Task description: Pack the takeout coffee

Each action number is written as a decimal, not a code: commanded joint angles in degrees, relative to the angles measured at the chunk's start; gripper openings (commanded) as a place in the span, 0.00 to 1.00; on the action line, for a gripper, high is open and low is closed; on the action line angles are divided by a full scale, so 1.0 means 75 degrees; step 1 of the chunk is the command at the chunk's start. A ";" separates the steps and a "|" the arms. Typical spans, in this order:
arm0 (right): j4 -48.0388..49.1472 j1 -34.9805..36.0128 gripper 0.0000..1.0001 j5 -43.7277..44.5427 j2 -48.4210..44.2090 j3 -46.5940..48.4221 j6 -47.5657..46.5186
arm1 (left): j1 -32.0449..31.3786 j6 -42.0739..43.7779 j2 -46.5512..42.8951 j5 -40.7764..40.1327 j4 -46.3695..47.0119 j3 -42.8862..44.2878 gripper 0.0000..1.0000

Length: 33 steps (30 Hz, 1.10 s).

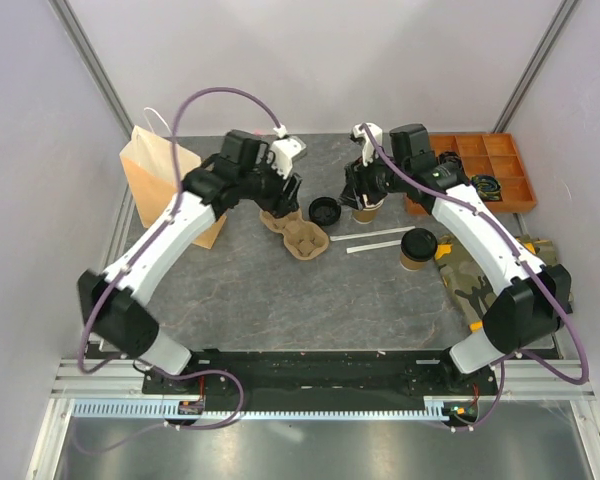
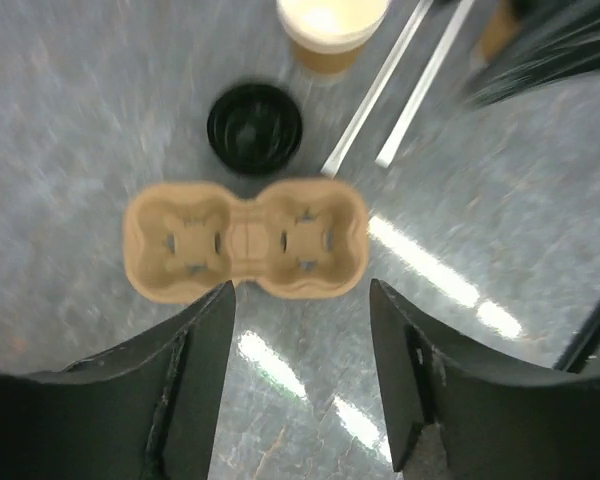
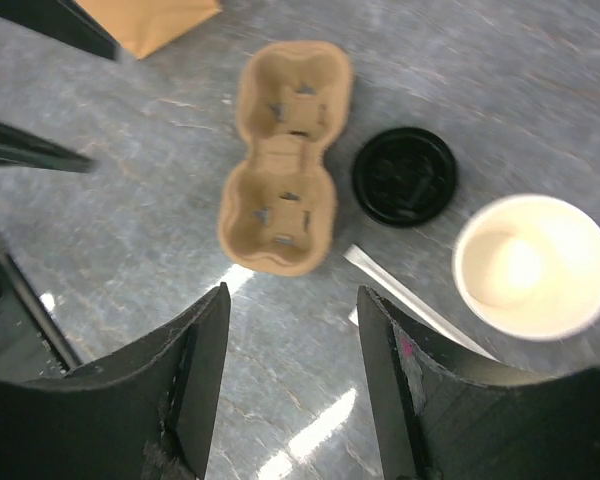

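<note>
The open cup (image 3: 535, 265) is standing upright on the table (image 1: 280, 300), just above centre in the top view and at the lower right of the right wrist view. Whether it is holding liquid cannot be told; the inside is reading only as bright white. Its lid (image 3: 405, 175) is lying flat just to its left, apart from it, between the cup and the carrier (image 2: 245, 243). A second, lidded cup (image 1: 417, 248) is standing lower right of the open one, beyond two white sticks (image 1: 380, 238).

The right hand (image 3: 290, 390) is hovering with fingers spread and holding nothing. In its own view the cup is sitting outside its right finger and the lid is lying ahead of that finger. The left hand (image 2: 300, 380) is likewise spread and empty, with the carrier's near edge showing between its fingers. Both carrier pockets are empty. The bag (image 1: 165, 185) is standing at the upper left.

Judged step: capping the open cup before loading the carrier.

Procedure:
- Centre the right hand on the lid and grip across its rim, not its face.
- Keep the lid level while lifting it.
- Align it concentric with the cup mouth, then press evenly.
- Avoid squeezing the paper wall, which is likely to buckle.
- Avoid dragging the sticks.
</note>
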 commanded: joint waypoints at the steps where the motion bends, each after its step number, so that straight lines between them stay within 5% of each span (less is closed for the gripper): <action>1: 0.0192 -0.0251 0.62 0.0830 -0.0352 -0.0155 0.0423 | -0.0235 -0.0422 0.1062 -0.0903 0.0012 -0.0057 0.60; 11: 0.0204 -0.0533 0.63 0.0620 -0.0164 -0.0097 0.0540 | -0.0412 0.0080 0.3079 -0.1608 0.0259 0.0458 0.63; 33: 0.0215 -0.0592 0.63 0.0245 0.0105 0.0020 0.0645 | -0.0412 0.0667 0.4569 -0.2135 0.0528 0.0880 0.67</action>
